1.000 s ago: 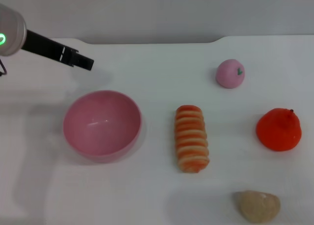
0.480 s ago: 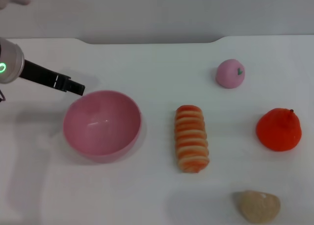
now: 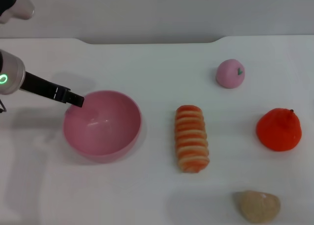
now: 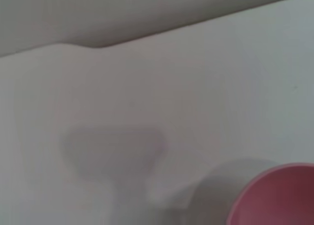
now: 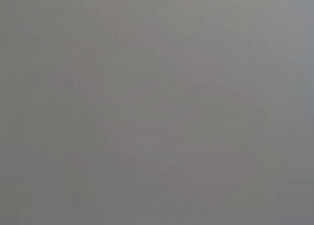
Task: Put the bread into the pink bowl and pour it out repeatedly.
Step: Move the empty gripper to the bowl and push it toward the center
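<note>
Bread (image 3: 192,138) well apart from left jaws (image 3: 76,100)

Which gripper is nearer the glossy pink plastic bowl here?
Left. The left gripper is at the glossy pink plastic bowl's far-left rim; the right gripper is not in view.

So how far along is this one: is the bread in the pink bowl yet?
Nothing looks done: the bread lies on the table, apart from the pink bowl, which is empty. In hand: the left claw is at the bowl's far left rim, holding nothing visible. Left: getting the bread into the bowl and pouring it out. The right claw is out of view.
</note>
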{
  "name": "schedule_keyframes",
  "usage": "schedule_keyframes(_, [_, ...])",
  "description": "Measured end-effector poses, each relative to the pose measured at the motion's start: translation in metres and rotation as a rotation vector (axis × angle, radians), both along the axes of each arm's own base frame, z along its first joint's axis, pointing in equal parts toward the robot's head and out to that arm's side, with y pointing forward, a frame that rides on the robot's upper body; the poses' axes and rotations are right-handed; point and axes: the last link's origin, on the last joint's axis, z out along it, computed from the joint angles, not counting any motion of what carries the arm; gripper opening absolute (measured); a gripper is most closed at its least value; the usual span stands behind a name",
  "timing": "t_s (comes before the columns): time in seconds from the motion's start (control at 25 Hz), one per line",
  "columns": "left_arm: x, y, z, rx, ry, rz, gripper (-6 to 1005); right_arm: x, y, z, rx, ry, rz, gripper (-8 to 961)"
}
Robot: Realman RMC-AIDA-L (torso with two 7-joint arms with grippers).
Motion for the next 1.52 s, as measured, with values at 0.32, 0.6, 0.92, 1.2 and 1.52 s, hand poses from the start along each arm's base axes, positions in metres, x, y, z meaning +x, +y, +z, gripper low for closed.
schedule_keyframes(0.32, [-0.009, -0.002, -0.007, -0.011, -0.005, 0.027, 800, 0.0, -0.001, 0.0, 0.003, 0.002, 0.003, 553])
schedule_keyframes(0.6, [-0.016, -0.003, -0.016, -0.03, -0.038, 0.039, 793, 0.0, -0.003, -0.001, -0.012, -0.005, 0.014, 554])
schedule_keyframes(0.92, [-0.026, -0.004, -0.022, -0.038, -0.049, 0.057, 784, -0.001, -0.005, -0.001, -0.01, -0.006, 0.021, 553])
schedule_keyframes(1.2, [-0.031, -0.006, -0.024, -0.037, -0.052, 0.069, 777, -0.003, -0.005, -0.003, -0.017, -0.014, 0.034, 553])
schedule_keyframes(1.52, [-0.033, -0.007, -0.025, -0.04, -0.05, 0.073, 768, -0.003, -0.006, -0.003, -0.016, -0.016, 0.04, 554])
